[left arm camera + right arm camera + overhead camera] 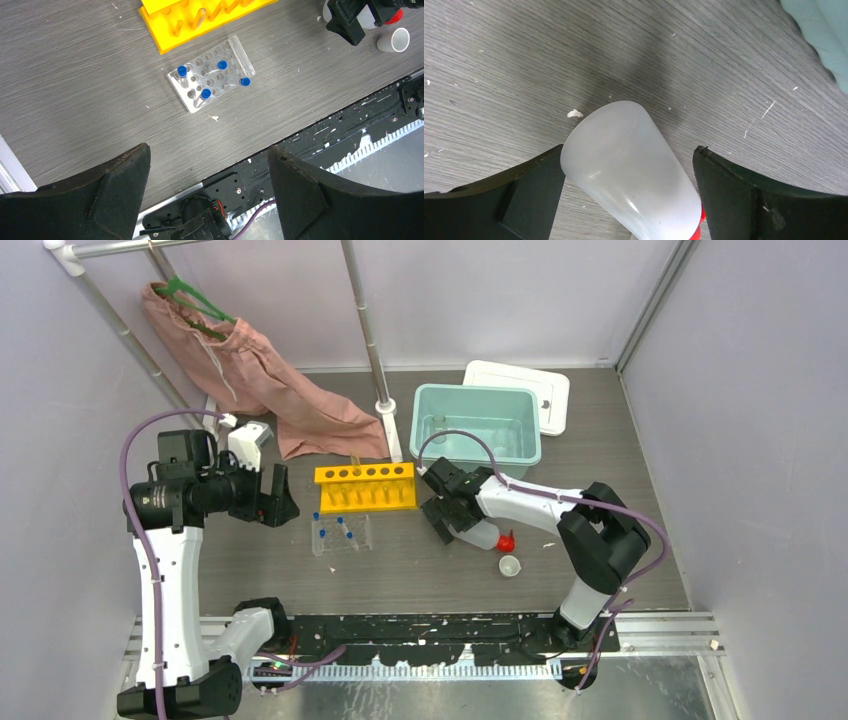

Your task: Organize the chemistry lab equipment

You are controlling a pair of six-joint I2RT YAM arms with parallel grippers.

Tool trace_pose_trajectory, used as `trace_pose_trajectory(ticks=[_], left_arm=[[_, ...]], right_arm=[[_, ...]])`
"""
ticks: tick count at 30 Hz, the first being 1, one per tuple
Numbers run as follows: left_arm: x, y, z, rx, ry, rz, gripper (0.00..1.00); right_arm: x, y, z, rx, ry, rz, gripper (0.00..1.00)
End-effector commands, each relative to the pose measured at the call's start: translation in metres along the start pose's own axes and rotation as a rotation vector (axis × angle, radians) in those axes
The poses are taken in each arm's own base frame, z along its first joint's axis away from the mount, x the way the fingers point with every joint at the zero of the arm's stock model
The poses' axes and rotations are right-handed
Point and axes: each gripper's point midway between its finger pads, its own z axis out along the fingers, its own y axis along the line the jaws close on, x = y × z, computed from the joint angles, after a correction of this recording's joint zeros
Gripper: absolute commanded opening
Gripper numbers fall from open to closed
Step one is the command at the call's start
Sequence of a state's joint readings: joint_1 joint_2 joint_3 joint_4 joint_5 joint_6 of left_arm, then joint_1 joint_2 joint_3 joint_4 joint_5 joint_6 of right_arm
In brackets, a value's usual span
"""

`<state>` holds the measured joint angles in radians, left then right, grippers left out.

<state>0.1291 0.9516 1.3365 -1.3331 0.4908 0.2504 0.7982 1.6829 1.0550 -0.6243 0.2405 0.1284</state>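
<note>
The white squeeze bottle (pixel 480 533) lies on its side on the table, its red nozzle (pixel 506 541) pointing right. My right gripper (pixel 443 517) is open and straddles the bottle (pixel 634 165); the left finger (pixel 524 185) is at its wall, the right finger (pixel 744 190) stands apart. The tiny white cup (pixel 510 565) stands just on the near side of the nozzle. The clear well tray (pixel 341 533) holds several blue-capped tubes (pixel 182 71). The yellow tube rack (pixel 365 486) stands behind it. My left gripper (pixel 276 496) is open and empty, held high to the left of the tray (pixel 210 80).
A teal bin (pixel 500 455) at the back holds what looks like a clear beaker (pixel 440 424); its white lid (pixel 540 388) lies behind. A pink garment (pixel 260 380) on a green hanger drapes from a pole at back left. A white post base (pixel 386 410) stands beside the bin.
</note>
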Motion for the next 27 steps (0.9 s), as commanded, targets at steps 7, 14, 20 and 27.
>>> trace_pose_trajectory(ticks=[7,14,20,27], left_arm=[[-0.012,-0.003,-0.007,0.001,-0.044,0.038,0.87],[-0.010,-0.001,-0.006,-0.001,-0.032,0.049,0.87],[-0.011,0.002,-0.005,-0.007,-0.018,0.050,0.87],[-0.013,0.001,-0.009,-0.011,-0.025,0.059,0.87]], right_arm=[[-0.001,-0.015,-0.006,0.054,-0.050,-0.045,0.99],[-0.007,-0.027,-0.012,0.106,-0.120,-0.079,0.94],[-0.014,-0.032,-0.019,0.124,-0.159,-0.075,0.79],[-0.018,-0.030,-0.029,0.098,-0.207,-0.061,0.63]])
